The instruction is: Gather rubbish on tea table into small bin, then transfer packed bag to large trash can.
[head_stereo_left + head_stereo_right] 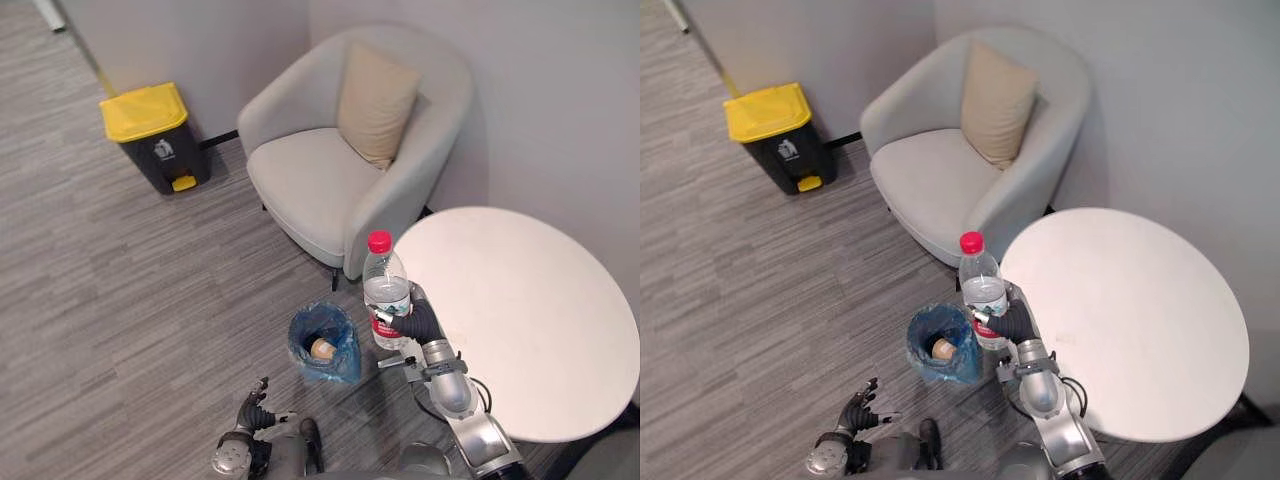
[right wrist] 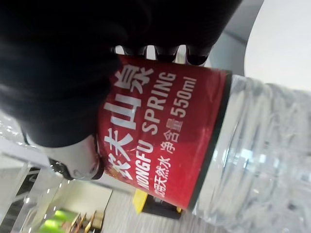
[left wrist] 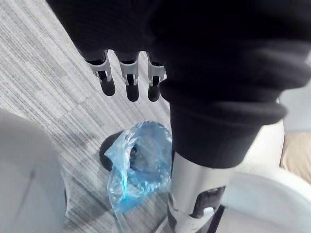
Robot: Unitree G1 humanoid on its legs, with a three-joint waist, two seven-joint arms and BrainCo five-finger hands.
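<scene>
My right hand (image 1: 415,322) is shut on a clear water bottle (image 1: 386,289) with a red cap and red label (image 2: 160,131), held upright just off the left edge of the round white tea table (image 1: 520,310). Beside it on the floor stands the small bin (image 1: 324,343), lined with a blue bag (image 3: 138,165) and holding a brownish piece of rubbish. My left hand (image 1: 252,412) hangs well above the floor, fingers (image 3: 129,80) straight and empty. The large trash can (image 1: 155,135), dark with a yellow lid, stands by the far wall.
A light grey armchair (image 1: 350,150) with a beige cushion (image 1: 375,100) stands behind the table and the small bin. Grey wood-pattern floor (image 1: 120,290) stretches between the bin and the large trash can.
</scene>
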